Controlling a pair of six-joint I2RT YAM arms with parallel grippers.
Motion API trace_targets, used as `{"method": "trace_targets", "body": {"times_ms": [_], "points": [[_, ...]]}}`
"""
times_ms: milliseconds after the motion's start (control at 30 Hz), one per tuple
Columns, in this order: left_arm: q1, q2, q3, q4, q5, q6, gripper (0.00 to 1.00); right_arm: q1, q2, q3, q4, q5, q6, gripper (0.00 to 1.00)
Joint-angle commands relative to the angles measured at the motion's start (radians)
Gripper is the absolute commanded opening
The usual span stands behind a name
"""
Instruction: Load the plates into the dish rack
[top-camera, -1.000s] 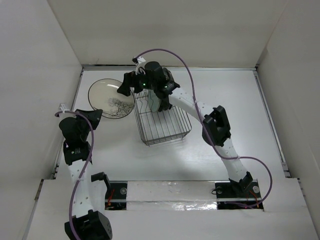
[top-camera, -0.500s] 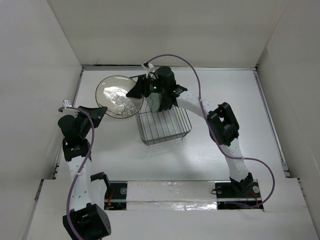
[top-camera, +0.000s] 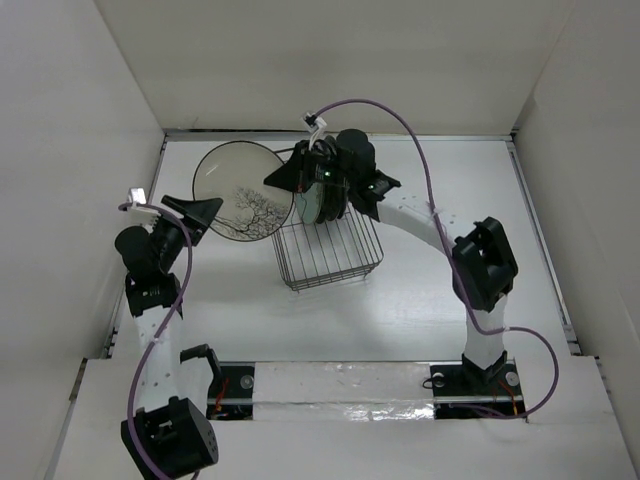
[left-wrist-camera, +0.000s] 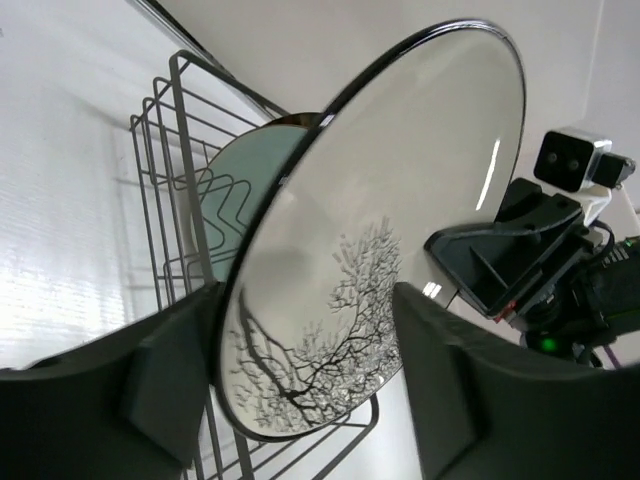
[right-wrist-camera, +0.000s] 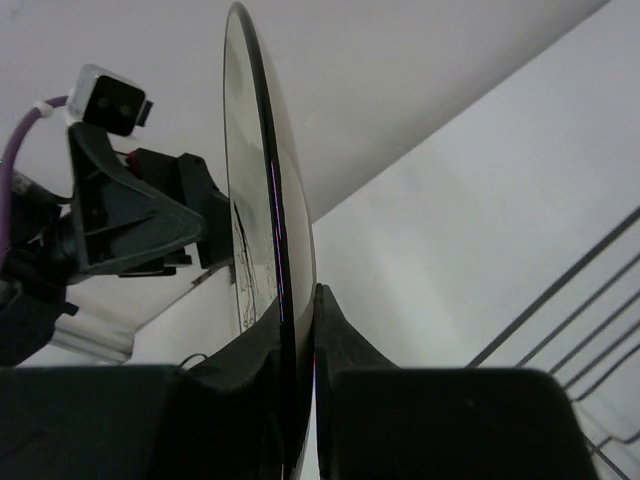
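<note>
The cream plate with the tree drawing (top-camera: 243, 192) stands tilted up off the table, left of the dish rack (top-camera: 335, 255). My right gripper (top-camera: 292, 180) is shut on its right rim; in the right wrist view the plate (right-wrist-camera: 268, 200) shows edge-on, pinched between the jaws of my right gripper (right-wrist-camera: 300, 305). My left gripper (top-camera: 199, 211) stands open at the plate's lower left edge. The left wrist view shows the plate (left-wrist-camera: 400, 180) between the spread jaws of my left gripper (left-wrist-camera: 305, 305), ungripped. A pale green plate (left-wrist-camera: 238, 190) stands in the rack (left-wrist-camera: 160, 190).
Other plates stand upright in the rack's far end (top-camera: 322, 200) under the right wrist. White walls close in the table at the left (top-camera: 90, 200), back and right. The rack's near half (top-camera: 330, 262) holds no plates.
My left gripper has opened and let go of the tree plate. My right gripper has shut on the plate's rim. The plate has tilted upright and shifted right towards the rack.
</note>
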Motion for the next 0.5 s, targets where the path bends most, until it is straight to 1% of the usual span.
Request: {"method": "trace_targets", "body": {"times_ms": [0,33,67,167,200,267,300,367,400,467], "points": [[-0.003,-0.002,0.059,0.058,0.011,0.049,0.66,0.009,-0.119,-0.009,-0.018,0.229,-0.102,0.0],[-0.003,-0.004,0.075,0.036,-0.003,0.066,0.68,0.009,-0.138,-0.016,-0.026,0.271,-0.116,0.0],[-0.003,-0.005,0.082,-0.014,-0.035,0.086,0.7,0.009,-0.17,-0.03,-0.049,0.355,-0.122,0.0],[-0.003,-0.017,0.108,-0.074,-0.114,0.15,0.75,0.0,-0.211,-0.047,-0.09,0.488,-0.166,0.0],[-0.003,-0.019,0.112,-0.105,-0.133,0.161,0.76,0.0,-0.224,-0.052,-0.103,0.565,-0.174,0.0],[-0.003,-0.018,0.112,-0.12,-0.161,0.176,0.76,0.0,-0.247,-0.055,-0.113,0.619,-0.194,0.0],[-0.003,-0.016,0.11,-0.125,-0.167,0.179,0.76,0.0,-0.251,-0.049,-0.133,0.688,-0.202,0.0],[-0.003,-0.005,0.101,-0.122,-0.165,0.187,0.76,0.012,-0.248,-0.032,-0.161,0.757,-0.242,0.0],[-0.003,0.005,0.095,-0.113,-0.161,0.187,0.74,0.012,-0.242,-0.013,-0.187,0.841,-0.257,0.0],[-0.003,0.018,0.073,-0.099,-0.139,0.187,0.72,0.046,-0.219,0.014,-0.218,0.926,-0.317,0.0]]}}
